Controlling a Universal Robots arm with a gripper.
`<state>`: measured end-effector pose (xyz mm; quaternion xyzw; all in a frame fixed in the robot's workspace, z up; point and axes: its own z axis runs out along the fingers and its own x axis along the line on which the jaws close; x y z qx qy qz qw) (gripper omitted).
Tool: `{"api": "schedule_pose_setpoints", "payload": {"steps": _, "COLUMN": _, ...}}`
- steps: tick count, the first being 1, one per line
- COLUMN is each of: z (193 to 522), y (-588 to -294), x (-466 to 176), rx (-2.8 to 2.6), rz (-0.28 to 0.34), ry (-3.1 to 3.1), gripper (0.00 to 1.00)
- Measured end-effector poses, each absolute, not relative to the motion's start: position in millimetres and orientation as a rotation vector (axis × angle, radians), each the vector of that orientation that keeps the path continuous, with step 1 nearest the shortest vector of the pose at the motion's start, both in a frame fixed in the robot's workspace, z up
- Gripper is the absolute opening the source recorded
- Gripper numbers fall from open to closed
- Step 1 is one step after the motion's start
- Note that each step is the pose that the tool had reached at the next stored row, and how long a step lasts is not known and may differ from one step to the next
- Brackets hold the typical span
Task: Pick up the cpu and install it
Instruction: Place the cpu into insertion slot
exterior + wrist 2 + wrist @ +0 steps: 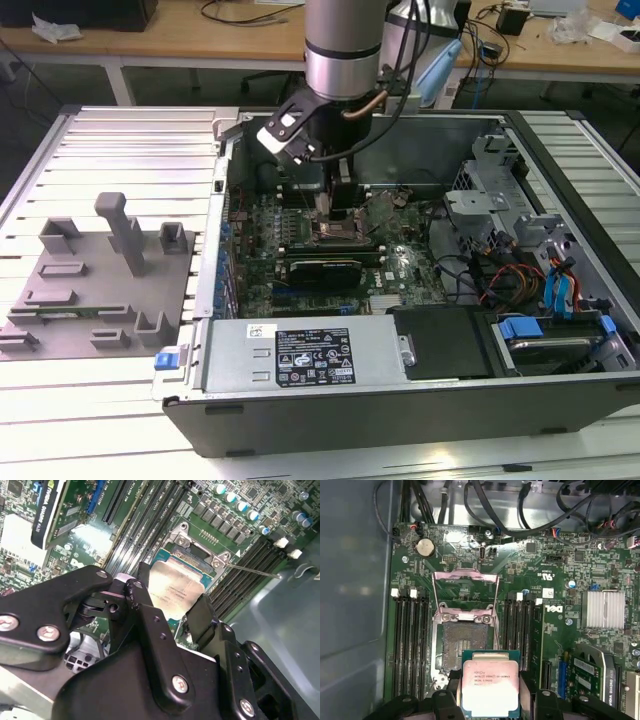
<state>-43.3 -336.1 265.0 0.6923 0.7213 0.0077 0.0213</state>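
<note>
You are looking at a ribbed metal table [120, 130] with an open computer case [300, 400] lying flat on it. The robot arm [343, 45] reaches straight down into the case from above. On the exterior view's left, right beside the case, a grey fixture plate [100, 290] with raised blocks sits on the table. Inside the case, the green motherboard [560, 630] covers the floor, with rows of memory slots on either side of the dark square socket [462, 640]. The socket's metal load frame [466, 580] is swung open and stands raised beyond it.

Your gripper [491, 695] hangs right over that socket. Its two black fingers [202, 615] are closed against opposite edges of the cpu [491, 687], clamping it between them with the silver top facing up. In the first wrist view the chip overlaps one edge of the socket; whether it touches the socket you cannot tell.
</note>
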Motion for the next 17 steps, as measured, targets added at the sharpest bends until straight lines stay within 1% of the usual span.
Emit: {"api": "schedule_pose_setpoints", "payload": {"steps": 17, "z": 238.4, "y": -330.9, "x": -37.2, "rx": 2.092, "rz": 0.022, "ry": 2.284, "gripper": 0.55}}
